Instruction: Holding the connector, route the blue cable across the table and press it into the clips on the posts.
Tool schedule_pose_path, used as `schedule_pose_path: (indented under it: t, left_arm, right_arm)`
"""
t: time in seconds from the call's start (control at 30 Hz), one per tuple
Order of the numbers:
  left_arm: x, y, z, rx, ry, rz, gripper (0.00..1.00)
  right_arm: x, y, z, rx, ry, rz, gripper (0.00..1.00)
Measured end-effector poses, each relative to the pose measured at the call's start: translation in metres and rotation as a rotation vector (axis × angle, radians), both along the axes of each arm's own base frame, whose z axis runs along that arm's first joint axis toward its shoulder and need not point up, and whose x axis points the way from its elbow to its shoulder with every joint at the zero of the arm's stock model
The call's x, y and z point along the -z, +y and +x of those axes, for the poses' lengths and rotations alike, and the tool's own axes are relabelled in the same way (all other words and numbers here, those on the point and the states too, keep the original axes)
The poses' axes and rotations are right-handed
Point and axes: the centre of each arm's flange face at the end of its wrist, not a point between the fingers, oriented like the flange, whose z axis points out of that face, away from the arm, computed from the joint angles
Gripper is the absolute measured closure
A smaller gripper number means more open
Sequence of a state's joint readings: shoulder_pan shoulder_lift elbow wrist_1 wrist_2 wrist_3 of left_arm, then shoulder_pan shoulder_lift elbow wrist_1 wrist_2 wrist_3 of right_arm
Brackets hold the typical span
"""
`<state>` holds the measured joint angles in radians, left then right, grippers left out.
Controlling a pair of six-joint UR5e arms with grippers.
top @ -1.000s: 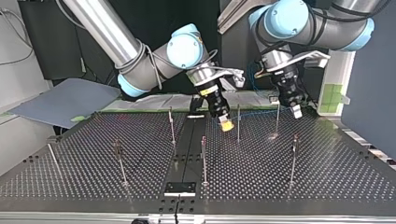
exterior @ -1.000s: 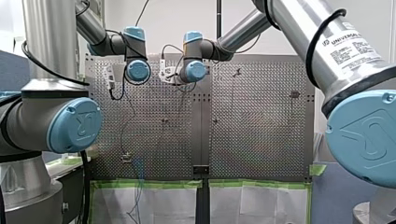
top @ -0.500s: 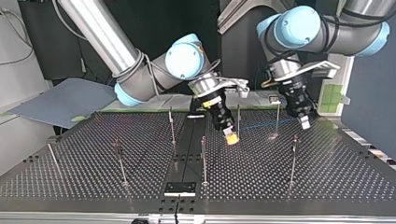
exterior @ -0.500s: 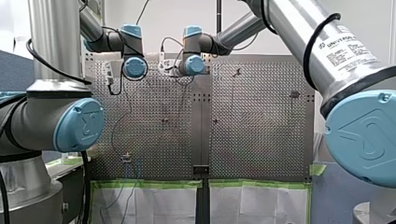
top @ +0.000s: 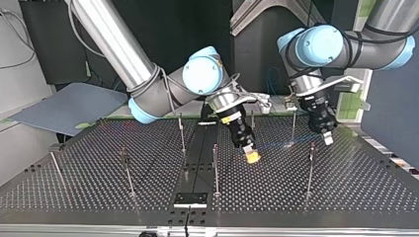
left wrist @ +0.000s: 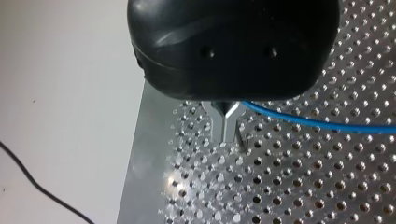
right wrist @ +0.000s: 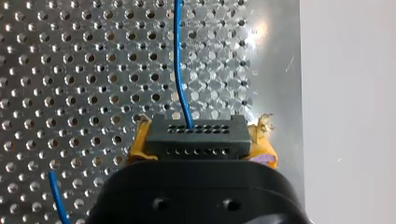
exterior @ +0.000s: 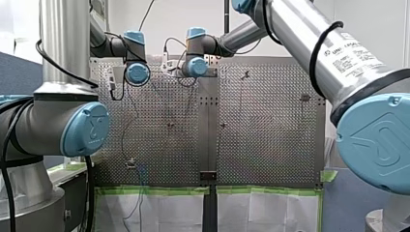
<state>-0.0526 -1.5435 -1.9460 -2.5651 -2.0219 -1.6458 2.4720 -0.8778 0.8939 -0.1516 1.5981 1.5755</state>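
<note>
Our right claw [top: 252, 157] pinched the black connector [right wrist: 196, 139]; our left claw [left wrist: 227, 123] pinched the blue cable [left wrist: 317, 123]. We judged tension toward the post [top: 293, 128] essential.

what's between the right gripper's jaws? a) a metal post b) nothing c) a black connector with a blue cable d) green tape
c: the right wrist view shows the black connector clamped in the right gripper's jaws, with the blue cable leading out of it.

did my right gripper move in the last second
Yes. In the top view my right gripper moved toward the camera and rightward, away from the middle post.
</note>
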Motion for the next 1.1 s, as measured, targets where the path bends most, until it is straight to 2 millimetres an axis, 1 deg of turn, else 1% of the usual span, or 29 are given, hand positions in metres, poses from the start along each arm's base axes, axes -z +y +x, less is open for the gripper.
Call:
schedule_pose_path:
  t: [0.2, 0.3, 0.4, 0.47, 0.57, 0.73, 0.87, 0.97, 1.1]
  left_arm:
    - [-0.004, 0.009, 0.007, 0.002, -0.016, 0.001, 1.0]
    - [-0.005, 0.012, 0.013, 0.014, -0.023, -0.004, 1.0]
    - [-0.001, 0.014, 0.022, 0.025, -0.015, -0.005, 1.0]
    - [0.002, 0.018, 0.027, 0.024, -0.012, -0.007, 1.0]
    - [0.002, 0.026, 0.032, 0.017, -0.016, -0.009, 1.0]
    - [0.001, 0.044, 0.038, 0.014, -0.023, -0.006, 1.0]
    - [0.0, 0.056, 0.045, 0.019, -0.039, -0.013, 1.0]
    - [0.002, 0.06, 0.053, 0.035, -0.044, -0.019, 1.0]
    - [0.007, 0.061, 0.066, 0.064, -0.037, -0.02, 1.0]
  right_arm:
    - [-0.003, -0.002, 0.01, -0.007, -0.013, -0.016, 1.0]
    - [-0.013, -0.005, 0.013, -0.006, -0.031, -0.03, 1.0]
    - [-0.024, -0.008, 0.014, -0.004, -0.049, -0.043, 1.0]
    - [-0.033, -0.009, 0.014, -0.003, -0.063, -0.054, 1.0]
    - [-0.039, -0.011, 0.014, 0.0, -0.071, -0.06, 1.0]
    - [-0.036, -0.012, 0.015, 0.004, -0.066, -0.055, 1.0]
    - [-0.027, -0.015, 0.016, 0.016, -0.052, -0.043, 1.0]
    - [-0.019, -0.017, 0.017, 0.021, -0.041, -0.036, 1.0]
    - [-0.014, -0.019, 0.018, 0.025, -0.035, -0.033, 1.0]
